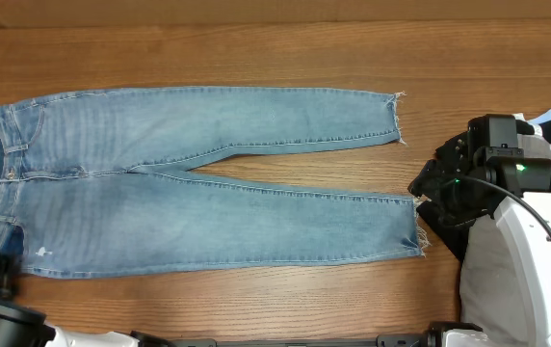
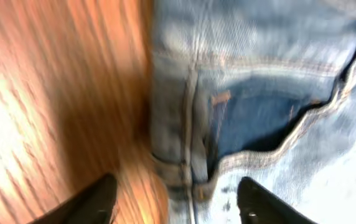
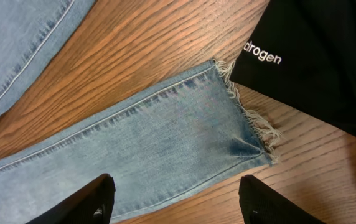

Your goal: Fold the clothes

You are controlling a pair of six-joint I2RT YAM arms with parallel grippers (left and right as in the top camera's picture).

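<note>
Jeans (image 1: 208,193): flat, legs pointing right.
Left gripper (image 2: 175,200): wide, empty, above waistband (image 2: 190,118).
Right gripper (image 3: 175,200): wide, empty, above near frayed hem (image 3: 248,121).

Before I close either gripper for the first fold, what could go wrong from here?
The right gripper hangs open over the near leg's frayed hem, and a black garment lies right beside that hem; a grab could snag both.
The left wrist view is blurred, with the left gripper open at the waist edge of the jeans; it may pinch only part.
The jeans lie with legs splayed, so a fold could end up uneven.
</note>
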